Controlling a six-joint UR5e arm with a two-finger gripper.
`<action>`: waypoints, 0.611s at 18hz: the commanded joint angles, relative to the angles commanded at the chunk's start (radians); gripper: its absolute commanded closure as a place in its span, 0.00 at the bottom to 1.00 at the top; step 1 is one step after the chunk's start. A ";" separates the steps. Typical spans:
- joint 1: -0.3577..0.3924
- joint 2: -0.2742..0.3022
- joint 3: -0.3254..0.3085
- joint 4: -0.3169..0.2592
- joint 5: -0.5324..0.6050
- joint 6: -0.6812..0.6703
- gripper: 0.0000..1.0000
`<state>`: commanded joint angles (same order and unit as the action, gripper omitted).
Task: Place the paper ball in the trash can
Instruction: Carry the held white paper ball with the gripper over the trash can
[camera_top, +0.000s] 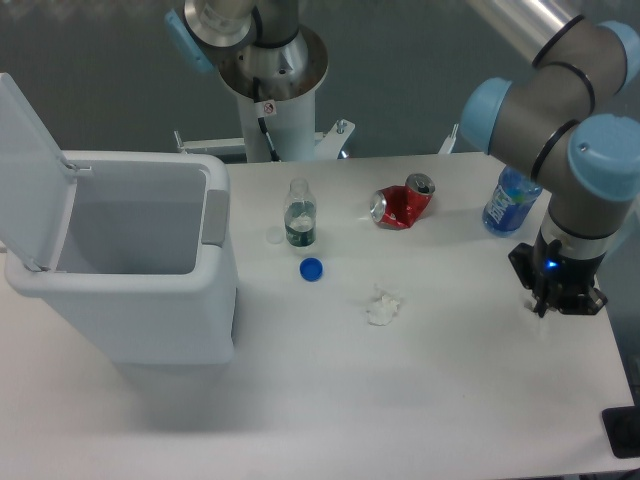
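The trash can (150, 300) is a large white rectangular bin at the table's left, with its flip lid (30, 170) standing open and a grey tab (214, 215) on its right rim. Its inside looks empty. No fist-sized paper ball shows in this view. My gripper (562, 298) points straight down near the table's right edge, far from the bin. Its dark body hides the fingertips, so I cannot tell whether it is open or shut or holds anything.
A small ragged white wad (382, 307) lies mid-table. A small clear bottle (299, 214) stands behind a blue cap (311, 269). A crushed red can (402, 204) lies at the back, and a blue-labelled bottle (508, 203) stands by my arm.
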<state>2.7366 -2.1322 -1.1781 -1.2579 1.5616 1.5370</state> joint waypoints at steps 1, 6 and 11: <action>-0.002 0.002 0.000 -0.002 0.000 0.000 1.00; -0.012 0.029 -0.003 -0.020 0.000 -0.021 1.00; -0.058 0.106 -0.037 -0.071 -0.006 -0.138 1.00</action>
<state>2.6785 -2.0266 -1.2147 -1.3284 1.5555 1.3994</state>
